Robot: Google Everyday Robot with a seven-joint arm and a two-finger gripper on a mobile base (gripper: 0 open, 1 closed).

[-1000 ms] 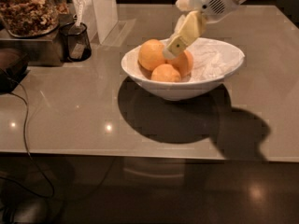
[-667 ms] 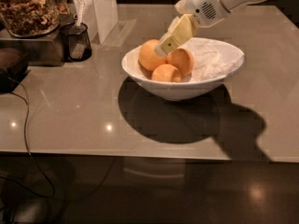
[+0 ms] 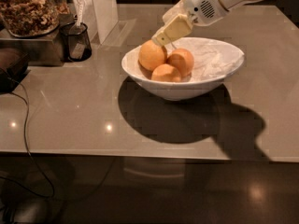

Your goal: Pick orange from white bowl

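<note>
The white bowl [image 3: 227, 72] stands on the grey table, right of centre. Three oranges lie in its left half. The orange [image 3: 151, 56], the largest and palest, is at the far left against the rim. Two smaller, deeper-coloured oranges [image 3: 182, 61] [image 3: 166, 73] lie right of it and in front of it. My gripper [image 3: 160, 40] reaches down from the upper right, cream-coloured under a white wrist. Its tip sits at the top right of the large orange, touching it or just above it. It holds nothing that I can see.
A glass jar of nuts [image 3: 27, 7] stands at the back left on a dark box. A black mesh cup [image 3: 76, 42] and a white box [image 3: 104, 9] stand beside it. A black cable [image 3: 25, 125] runs down the left. The table's front edge [image 3: 140, 154] crosses the view.
My gripper has moved left, from between the oranges to the top of the large left orange. The oranges and bowl have not moved.
</note>
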